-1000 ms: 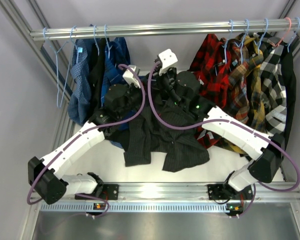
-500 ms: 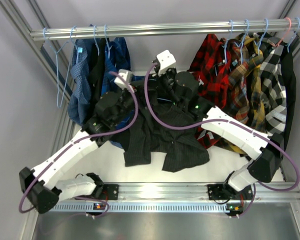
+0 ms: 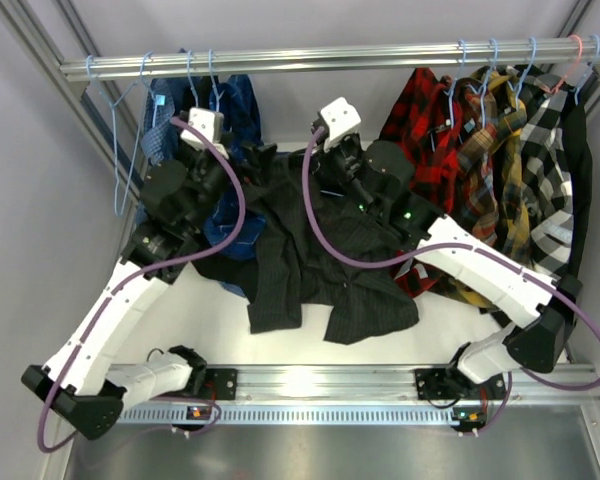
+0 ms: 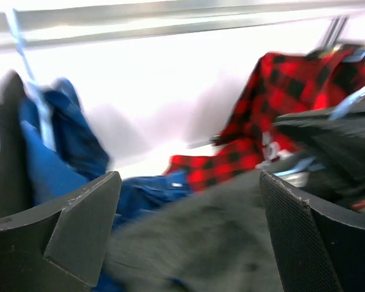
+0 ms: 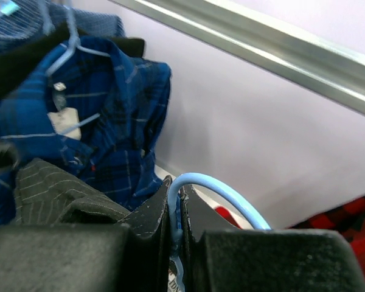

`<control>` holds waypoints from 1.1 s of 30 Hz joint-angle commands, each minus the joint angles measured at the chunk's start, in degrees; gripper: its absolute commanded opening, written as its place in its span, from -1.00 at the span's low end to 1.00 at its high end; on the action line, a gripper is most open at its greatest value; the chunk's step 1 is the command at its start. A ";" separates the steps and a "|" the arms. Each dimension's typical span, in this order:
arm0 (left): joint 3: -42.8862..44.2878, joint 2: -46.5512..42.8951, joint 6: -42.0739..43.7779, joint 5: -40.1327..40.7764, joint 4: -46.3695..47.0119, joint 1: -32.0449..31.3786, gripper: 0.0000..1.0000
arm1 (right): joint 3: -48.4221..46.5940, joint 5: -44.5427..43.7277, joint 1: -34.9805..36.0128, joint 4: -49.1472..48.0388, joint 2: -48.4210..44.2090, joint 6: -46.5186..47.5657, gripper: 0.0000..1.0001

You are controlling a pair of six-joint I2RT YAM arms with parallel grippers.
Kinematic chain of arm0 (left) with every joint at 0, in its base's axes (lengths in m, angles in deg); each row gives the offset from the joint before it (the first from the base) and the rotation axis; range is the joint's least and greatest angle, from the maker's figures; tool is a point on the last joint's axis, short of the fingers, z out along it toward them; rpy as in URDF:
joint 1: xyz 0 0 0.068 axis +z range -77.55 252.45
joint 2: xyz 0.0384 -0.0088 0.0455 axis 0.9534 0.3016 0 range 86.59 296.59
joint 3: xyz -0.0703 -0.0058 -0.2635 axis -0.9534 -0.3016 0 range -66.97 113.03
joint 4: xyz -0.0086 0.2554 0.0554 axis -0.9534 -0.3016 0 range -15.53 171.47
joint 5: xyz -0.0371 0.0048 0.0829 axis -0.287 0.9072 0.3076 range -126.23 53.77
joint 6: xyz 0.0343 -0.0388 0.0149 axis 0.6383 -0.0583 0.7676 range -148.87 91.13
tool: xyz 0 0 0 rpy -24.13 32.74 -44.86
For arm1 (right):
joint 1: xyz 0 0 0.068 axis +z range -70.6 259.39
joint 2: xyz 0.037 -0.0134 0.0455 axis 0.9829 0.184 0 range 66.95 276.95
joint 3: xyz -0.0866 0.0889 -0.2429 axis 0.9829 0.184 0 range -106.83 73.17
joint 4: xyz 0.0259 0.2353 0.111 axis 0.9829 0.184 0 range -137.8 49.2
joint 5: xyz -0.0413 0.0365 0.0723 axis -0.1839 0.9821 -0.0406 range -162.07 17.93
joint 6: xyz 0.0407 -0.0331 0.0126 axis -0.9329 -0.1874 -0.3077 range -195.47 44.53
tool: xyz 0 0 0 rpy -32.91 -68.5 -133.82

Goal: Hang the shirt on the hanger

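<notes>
The dark pinstriped shirt (image 3: 320, 265) lies spread on the white table, its collar end raised toward the back between the two arms. My right gripper (image 5: 177, 188) is shut on the neck of the light-blue hanger (image 5: 222, 193), just below the hook that curves up over its fingertips. The shirt's fabric (image 5: 48, 188) bunches just left of those fingers. From above, the right gripper (image 3: 325, 170) hides the hanger. My left gripper (image 4: 188, 177) stands wide open above the shirt's blurred grey cloth (image 4: 219, 243), holding nothing. It hovers at the shirt's back left (image 3: 242, 170).
A metal rail (image 3: 330, 55) runs across the back. Blue checked shirts (image 3: 170, 160) and an empty blue wire hanger (image 3: 120, 150) hang at its left. A red-and-black plaid shirt (image 3: 420, 120) and several other plaid shirts (image 3: 520, 150) hang at its right.
My left gripper has opened, let go of the shirt and swung up and to the left toward the blue shirts. The right gripper keeps hold of the hanger and has shifted slightly to the right.
</notes>
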 commanded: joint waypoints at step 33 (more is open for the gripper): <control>10.88 15.72 25.14 -61.93 -27.65 18.20 -0.21 | -6.79 28.23 -5.43 4.01 -5.74 -10.19 -1.00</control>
